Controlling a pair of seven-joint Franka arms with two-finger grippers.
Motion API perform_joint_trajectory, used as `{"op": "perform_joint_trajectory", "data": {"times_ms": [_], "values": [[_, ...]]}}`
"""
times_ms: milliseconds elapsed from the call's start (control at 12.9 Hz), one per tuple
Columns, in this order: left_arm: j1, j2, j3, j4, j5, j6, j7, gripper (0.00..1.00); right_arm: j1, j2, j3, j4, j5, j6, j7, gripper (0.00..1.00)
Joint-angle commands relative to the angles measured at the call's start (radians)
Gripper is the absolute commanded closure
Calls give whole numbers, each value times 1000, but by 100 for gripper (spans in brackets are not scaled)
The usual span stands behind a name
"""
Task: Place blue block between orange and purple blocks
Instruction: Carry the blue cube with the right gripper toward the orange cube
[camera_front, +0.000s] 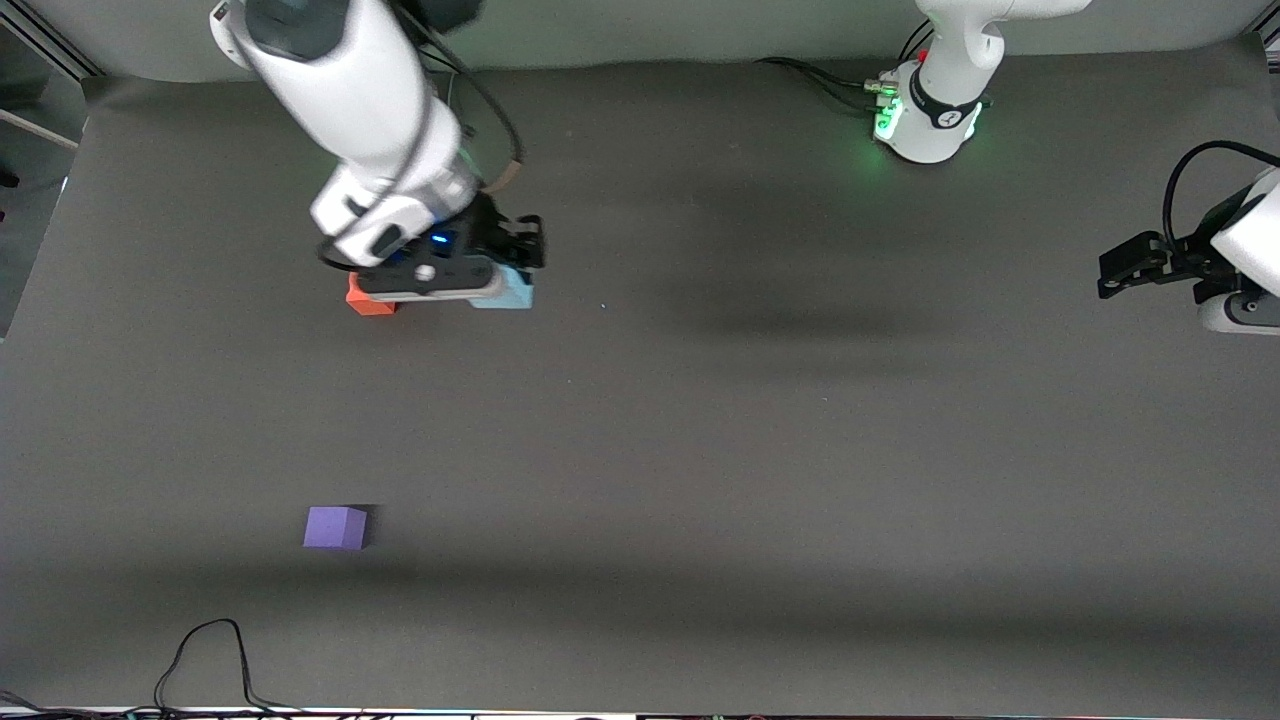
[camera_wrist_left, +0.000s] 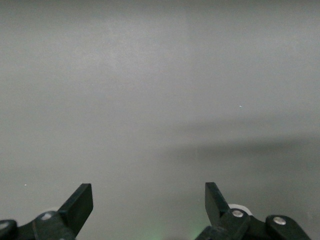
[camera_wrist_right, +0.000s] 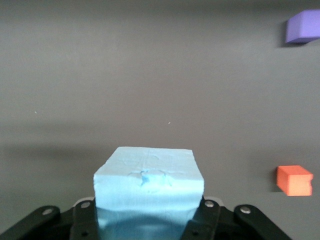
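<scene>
Sky-blue foam: the blue block (camera_wrist_right: 148, 187) sits clamped between the fingers of the right hand (camera_front: 497, 262), w/ one finger pressed on each side face, as the right wrist view shows. Right hand hangs over the desk (camera_front: 760, 430) toward the right arm's end, just beside the orange block (camera_front: 368, 300). Orange block rests on the desk, partly hidden under the hand body in the front view; the blue block is held well clear of the desk. Blue and orange blocks are apart, w/ a gap of bare desk between them. Purple block (camera_front: 335, 527) lies on the desk well apart from both, much nearer the front camera than the orange block. Left hand (camera_front: 1125, 268) waits at the left arm's end, fingers (camera_wrist_left: 77, 206) spread wide apart, nothing between them.
</scene>
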Motion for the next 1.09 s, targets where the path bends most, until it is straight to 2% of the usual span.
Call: {"op": "perform_joint_trajectory", "data": {"times_ms": [0, 78, 156, 233, 311, 544, 700, 778, 1011], "values": [[-17, -24, 16, -13, -2, -1, -1, 0, -37, -16, -44, 7, 20, -50, -107, 82], [-17, -24, 16, -12, -2, -1, -4, 0, -39, -20, -90, 5, 21, -56, -140, 82], [-16, -25, 16, -13, -3, 2, -3, 0, -77, -33, -105, -2, 18, -59, -173, 82], [-16, -25, 16, -13, -5, 8, -3, 0, -164, -52, -78, -27, 20, -61, -206, 82], [-11, -25, 18, -13, -14, 11, -4, 0, -260, -95, -25, -72, 17, -62, -291, 82], [-10, -25, 19, -13, -33, 10, -4, 0, -500, -171, 64, -191, 9, -62, -476, 82], [-11, -24, 18, -13, -33, 7, -4, 0, -711, -213, 251, -269, 9, -51, -491, 82], [-11, -22, 18, -13, -28, 5, -4, 0, -737, -243, 275, -319, 8, -30, -491, 82], [-16, -18, 15, -12, -20, 16, -3, 0, -729, -332, 275, -525, 2, 120, -493, 82]]}}
